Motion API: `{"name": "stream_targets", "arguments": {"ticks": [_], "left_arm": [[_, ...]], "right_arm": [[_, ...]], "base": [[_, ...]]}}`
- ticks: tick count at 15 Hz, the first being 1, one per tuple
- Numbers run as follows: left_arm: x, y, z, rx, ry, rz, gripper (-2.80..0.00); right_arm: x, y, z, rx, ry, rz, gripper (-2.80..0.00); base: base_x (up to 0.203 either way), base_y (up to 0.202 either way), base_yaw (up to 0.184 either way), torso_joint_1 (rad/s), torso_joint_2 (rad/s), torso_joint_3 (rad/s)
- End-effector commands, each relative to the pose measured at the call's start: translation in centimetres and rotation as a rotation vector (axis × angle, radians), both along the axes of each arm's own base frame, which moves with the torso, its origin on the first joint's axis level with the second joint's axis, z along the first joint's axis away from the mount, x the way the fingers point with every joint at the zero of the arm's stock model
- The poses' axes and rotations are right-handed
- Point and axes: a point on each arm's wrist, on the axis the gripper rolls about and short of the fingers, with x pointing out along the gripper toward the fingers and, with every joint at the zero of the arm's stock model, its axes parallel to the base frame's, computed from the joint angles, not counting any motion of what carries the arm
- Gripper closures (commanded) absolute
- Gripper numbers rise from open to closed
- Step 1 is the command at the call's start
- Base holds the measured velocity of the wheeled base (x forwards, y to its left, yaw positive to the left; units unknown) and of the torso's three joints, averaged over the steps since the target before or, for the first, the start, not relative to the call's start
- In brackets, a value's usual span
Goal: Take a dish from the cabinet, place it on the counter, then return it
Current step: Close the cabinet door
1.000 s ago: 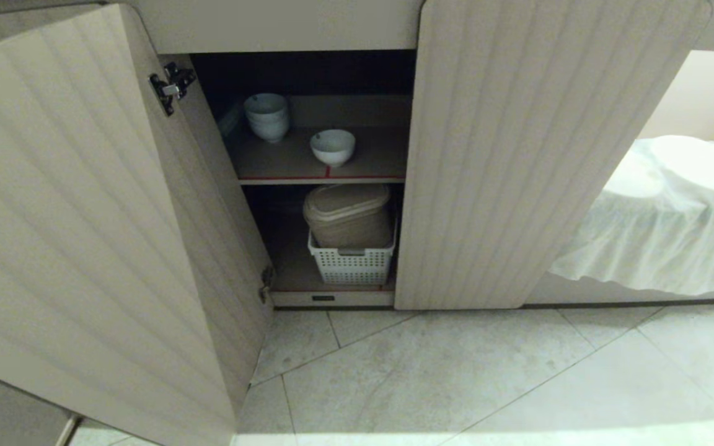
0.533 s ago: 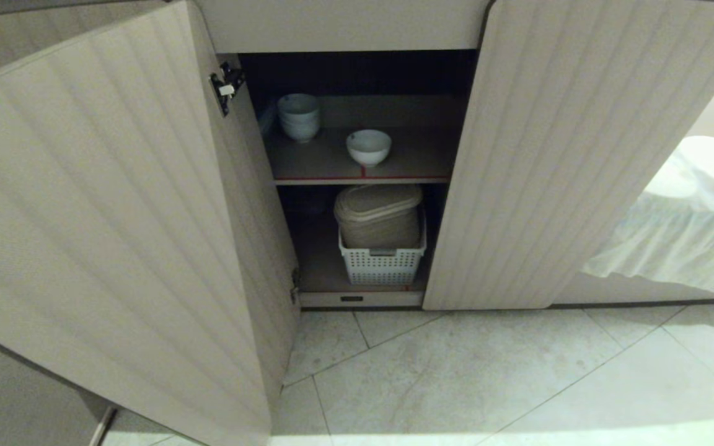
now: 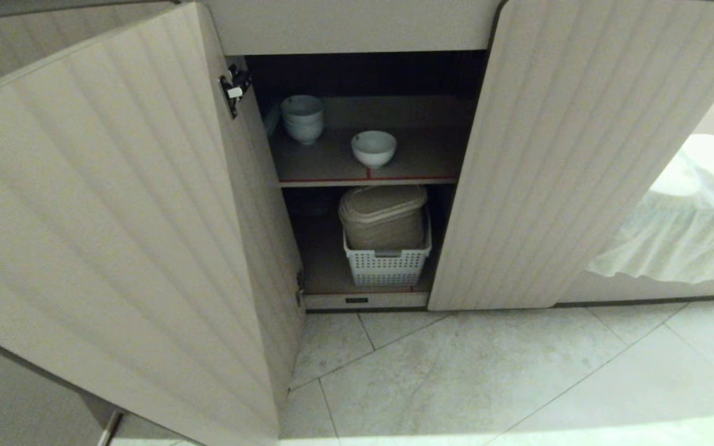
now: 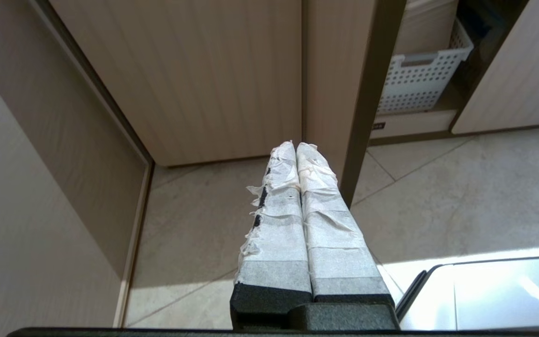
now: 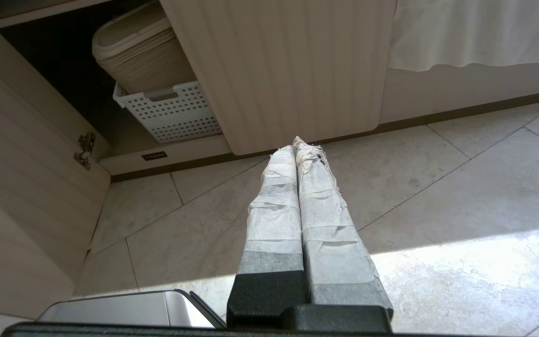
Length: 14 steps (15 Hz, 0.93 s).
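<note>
Head view: dish (image 3: 374, 148) on open cabinet's (image 3: 580, 155) upper shelf

We see the low cabinet with beige ribbed doors (image 3: 580, 155), the left one swung open. On its upper shelf sits the small round white ceramic bowl (image 3: 374, 148), near the front edge. Behind it and to the left stands a stack of similar white bowls (image 3: 302, 118). On the bottom shelf, below the bowl, a white plastic basket with holes (image 3: 387, 265) holds a tan lidded bin (image 3: 383, 217). The pale tiled floor (image 3: 487, 371) lies in front.
</note>
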Motion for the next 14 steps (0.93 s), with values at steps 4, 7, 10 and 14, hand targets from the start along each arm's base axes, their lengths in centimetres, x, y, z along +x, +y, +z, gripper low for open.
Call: {"name": "stream_targets", "arguments": {"ticks": [4,7,10,14], "left_arm": [[0.00,0.00,0.00,0.000,-0.001,0.000,0.00],[0.00,0.00,-0.01,0.000,0.000,0.000,0.00],[0.00,0.00,0.00,0.000,-0.001,0.000,0.00],[0.00,0.00,0.00,0.000,-0.001,-0.002,0.00]], "right_arm": [[0.00,0.00,0.01,0.001,-0.001,-0.002,0.00],[0.00,0.00,0.00,0.001,-0.001,0.000,0.00],[0.00,0.00,0.00,0.001,-0.001,-0.001,0.00],[0.00,0.00,0.01,-0.001,-0.002,-0.001,0.00]], "base": [[0.000,0.000,0.000,0.000,0.00,0.000],[0.000,0.000,0.000,0.000,0.00,0.000],[0.000,0.000,0.000,0.000,0.00,0.000],[0.000,0.000,0.000,0.000,0.00,0.000]]}}
